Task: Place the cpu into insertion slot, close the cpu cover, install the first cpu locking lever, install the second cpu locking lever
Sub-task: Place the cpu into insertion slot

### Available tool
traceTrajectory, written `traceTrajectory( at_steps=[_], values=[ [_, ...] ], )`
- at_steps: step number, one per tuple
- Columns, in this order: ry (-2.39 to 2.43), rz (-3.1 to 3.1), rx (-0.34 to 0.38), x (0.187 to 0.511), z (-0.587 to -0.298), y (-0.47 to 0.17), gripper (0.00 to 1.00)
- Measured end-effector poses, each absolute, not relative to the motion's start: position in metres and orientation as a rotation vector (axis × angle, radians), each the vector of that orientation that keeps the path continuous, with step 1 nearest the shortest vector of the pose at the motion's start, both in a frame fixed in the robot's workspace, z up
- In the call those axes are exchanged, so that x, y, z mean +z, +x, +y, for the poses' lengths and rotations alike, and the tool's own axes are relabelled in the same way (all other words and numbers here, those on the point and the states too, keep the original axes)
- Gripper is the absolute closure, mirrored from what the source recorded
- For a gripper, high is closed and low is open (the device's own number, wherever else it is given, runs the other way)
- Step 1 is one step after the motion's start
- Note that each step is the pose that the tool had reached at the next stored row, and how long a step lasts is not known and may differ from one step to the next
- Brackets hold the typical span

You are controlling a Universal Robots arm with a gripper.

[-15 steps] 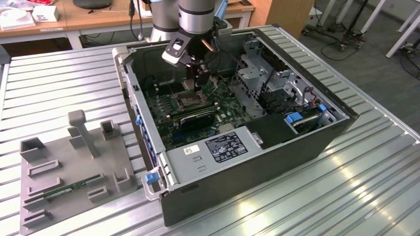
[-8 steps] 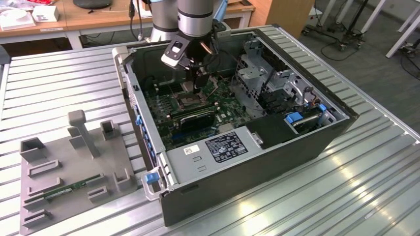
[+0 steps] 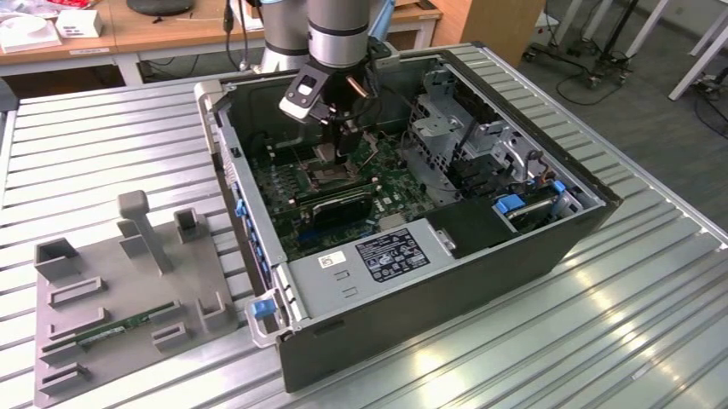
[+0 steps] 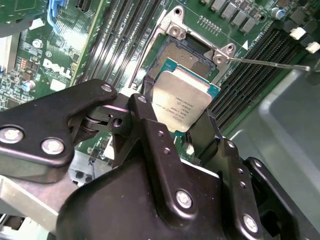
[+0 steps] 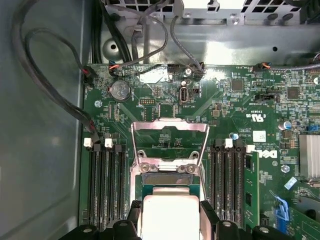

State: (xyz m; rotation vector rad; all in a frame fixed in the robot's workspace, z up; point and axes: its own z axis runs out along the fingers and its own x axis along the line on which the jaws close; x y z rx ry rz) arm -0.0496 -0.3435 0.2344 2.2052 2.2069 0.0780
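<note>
Jaws pinch the cpu (image 4: 181,97) by opposite edges, over the insertion slot (image 4: 186,54) (near edge hidden behind the gripper (image 4: 179,107)).

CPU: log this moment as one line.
cpu: gripped in hand | position: above slot, not seated | cover: raised open

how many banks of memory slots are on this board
2. One bank lies along one side of the socket, the other bank along the opposite side, with the chip above the socket. More may be hidden beyond the views.
</note>
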Motion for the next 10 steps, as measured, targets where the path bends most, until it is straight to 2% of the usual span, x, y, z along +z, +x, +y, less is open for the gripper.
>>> traceTrajectory(
  at_steps=[10],
  values=[
    [2.205, 2.207, 0.078, 0.218, -0.344, -0.05, 0.46]
  ],
)
